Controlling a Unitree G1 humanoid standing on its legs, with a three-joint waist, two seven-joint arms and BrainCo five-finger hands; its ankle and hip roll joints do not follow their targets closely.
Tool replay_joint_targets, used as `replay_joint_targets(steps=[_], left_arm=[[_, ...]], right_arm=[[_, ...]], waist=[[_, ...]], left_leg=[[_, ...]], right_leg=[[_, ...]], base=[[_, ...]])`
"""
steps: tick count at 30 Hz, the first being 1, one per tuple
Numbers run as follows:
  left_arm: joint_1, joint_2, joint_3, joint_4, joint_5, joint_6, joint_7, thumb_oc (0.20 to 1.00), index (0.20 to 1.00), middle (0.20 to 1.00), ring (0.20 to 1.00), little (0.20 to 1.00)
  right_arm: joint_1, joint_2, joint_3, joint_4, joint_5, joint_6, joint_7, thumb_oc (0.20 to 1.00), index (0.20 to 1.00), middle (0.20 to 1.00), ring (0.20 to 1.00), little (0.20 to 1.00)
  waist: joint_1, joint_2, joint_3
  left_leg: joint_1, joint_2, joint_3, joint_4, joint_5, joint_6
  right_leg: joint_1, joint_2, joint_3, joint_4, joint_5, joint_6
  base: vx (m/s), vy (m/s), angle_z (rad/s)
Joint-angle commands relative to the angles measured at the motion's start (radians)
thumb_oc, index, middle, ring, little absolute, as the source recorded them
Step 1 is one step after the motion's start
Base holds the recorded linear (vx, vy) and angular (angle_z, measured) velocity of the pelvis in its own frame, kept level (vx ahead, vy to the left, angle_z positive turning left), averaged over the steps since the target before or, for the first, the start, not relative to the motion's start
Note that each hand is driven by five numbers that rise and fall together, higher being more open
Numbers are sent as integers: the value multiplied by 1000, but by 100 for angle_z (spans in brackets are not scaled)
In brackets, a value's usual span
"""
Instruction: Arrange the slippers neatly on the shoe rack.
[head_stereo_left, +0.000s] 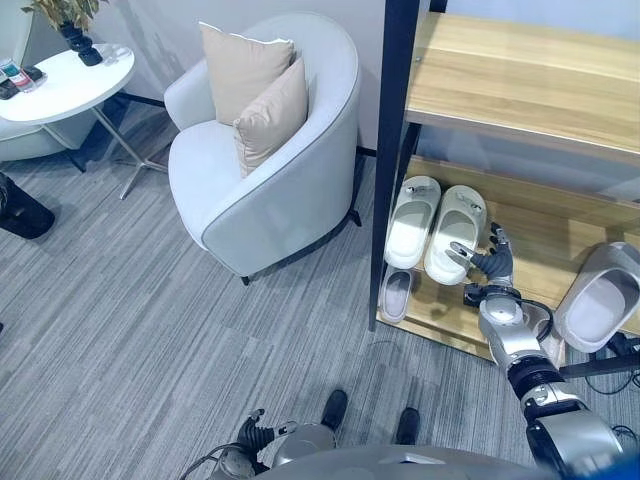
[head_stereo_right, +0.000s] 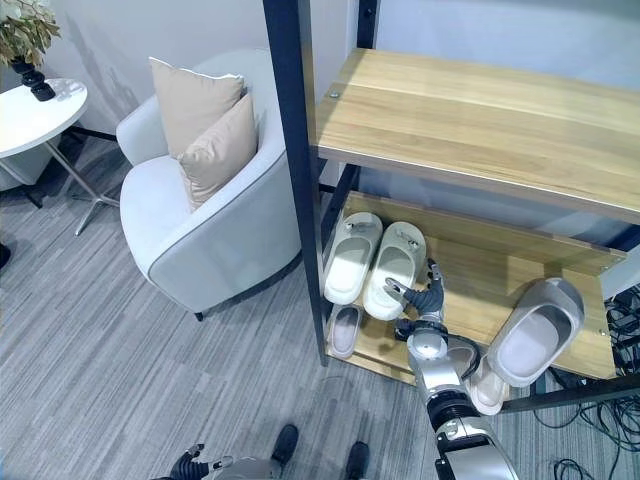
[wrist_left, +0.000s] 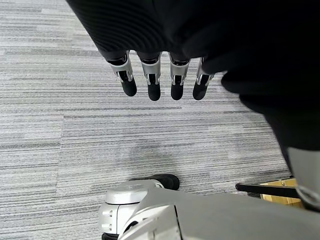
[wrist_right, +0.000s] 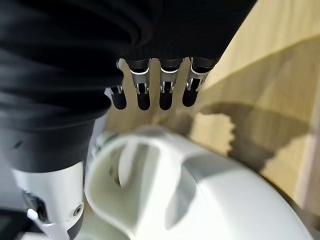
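Slippers on the rack, right hand empty beside them

A white pair of slippers (head_stereo_left: 432, 228) lies on the shoe rack (head_stereo_left: 520, 85)'s lower shelf. Right hand (head_stereo_left: 487, 262), fingers relaxed, holds nothing just beside it. Left hand (wrist_left: 160, 80) hangs open over carpet. Slippers likely light, soft foam; pinch the strap

You had bright, even indoor light that fell softly from above. The armchair (head_stereo_left: 290, 190) threw only a faint shadow onto the carpet (head_stereo_left: 120, 300) under it. On the shoe rack (head_stereo_right: 290, 150) the top shelf (head_stereo_right: 480, 120) was well lit, while the lower shelf (head_stereo_right: 500, 270) sat in its shade (dimmer toward the back). In your right wrist view the right hand (wrist_right: 150, 95) cast a dark shadow across the wood, and the white slipper (wrist_right: 200, 200) glowed pale without hard glare. The left hand (wrist_left: 160, 85) hung over evenly lit carpet, its cover almost black.
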Motion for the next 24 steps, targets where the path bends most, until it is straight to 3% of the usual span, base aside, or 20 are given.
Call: replay_joint_targets(steps=[1,4,5,9,14,24], left_arm=[[-17,-47,-29,111,52,-6,-5,1000,1000,1000,1000,1000],[-6,-41,-19,101,77,-17,-18,1000,1000,1000,1000,1000],[1,-34,-14,89,99,-24,-26,1000,1000,1000,1000,1000],[4,-32,-21,87,121,-29,-47,1000,1000,1000,1000,1000],[3,-34,-29,85,109,-29,-54,1000,1000,1000,1000,1000],[4,-46,-27,87,76,-21,-48,1000,1000,1000,1000,1000]], right_arm=[[-1,-92,-45,-140,-80,-46,-33,1000,1000,1000,1000,1000],[5,-233,-62,-204,-259,-16,-49,1000,1000,1000,1000,1000],[16,-342,-73,-226,-396,22,-41,1000,1000,1000,1000,1000],[25,-477,-103,-170,-520,87,-55,1000,1000,1000,1000,1000],[22,-505,-130,-88,-479,114,-61,1000,1000,1000,1000,1000],[8,-465,-142,14,-378,124,-73,1000,1000,1000,1000,1000]], waist=[[32,-31,11],[26,-33,8],[21,-35,8],[5,-31,12],[-15,-13,18],[-42,13,30]], left_leg=[[66,-36,5,7,-120,5],[72,-34,7,7,-121,4],[75,-33,8,7,-121,1],[73,-29,14,7,-121,-1],[68,-29,26,7,-121,1],[65,-28,46,7,-119,1]], right_leg=[[110,-63,-9,11,-94,96],[114,-61,-9,11,-93,96],[116,-60,-10,11,-92,97],[110,-58,0,11,-86,97],[98,-61,21,11,-80,96],[88,-62,44,11,-79,91]], base=[[0,0,0],[0,0,0],[-8,-29,4],[-23,-21,-8],[-31,-6,-14],[-3,-8,-8]])
